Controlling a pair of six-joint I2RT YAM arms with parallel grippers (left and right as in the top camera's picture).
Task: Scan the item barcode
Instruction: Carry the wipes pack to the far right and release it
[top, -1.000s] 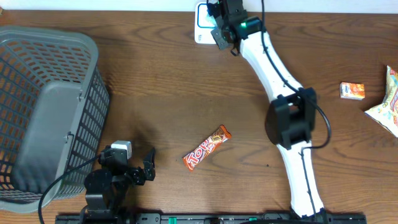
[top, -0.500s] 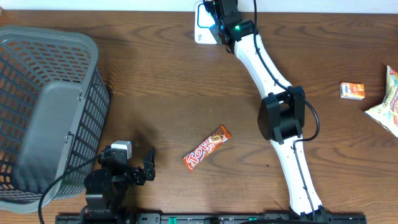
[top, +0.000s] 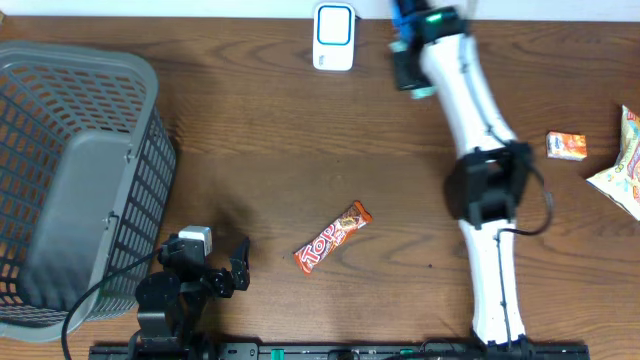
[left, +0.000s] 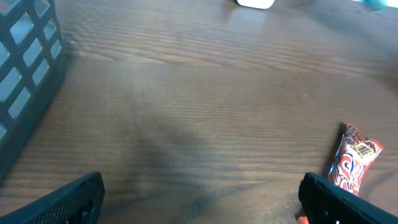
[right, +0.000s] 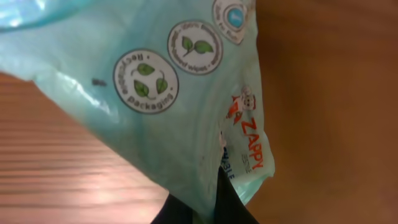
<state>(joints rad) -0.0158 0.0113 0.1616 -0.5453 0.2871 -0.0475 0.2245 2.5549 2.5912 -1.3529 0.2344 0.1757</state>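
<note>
Brown wood-grain table, overhead view: right arm stretched nearly straight to the far edge. The rounded white scanner lies just to the left of its tip. A blue-green scrap of the packet shows at that tip. Left gripper rests low near the base, with the grey mesh basket to its left and the candy bar to its right.

Left wrist view: jaws spread wide, nothing between them. The black fingers frame bare wood, with the candy bar ahead and to the right.

Right wrist view: right gripper clamped on the packet's lower corner. Glossy, wrinkled teal film fans up and left from the fingers. The "ZAPPY" lettering runs away from them, and two round leaf emblems sit farther out. The packet overfills the frame, so its long axis cannot be told.
</note>
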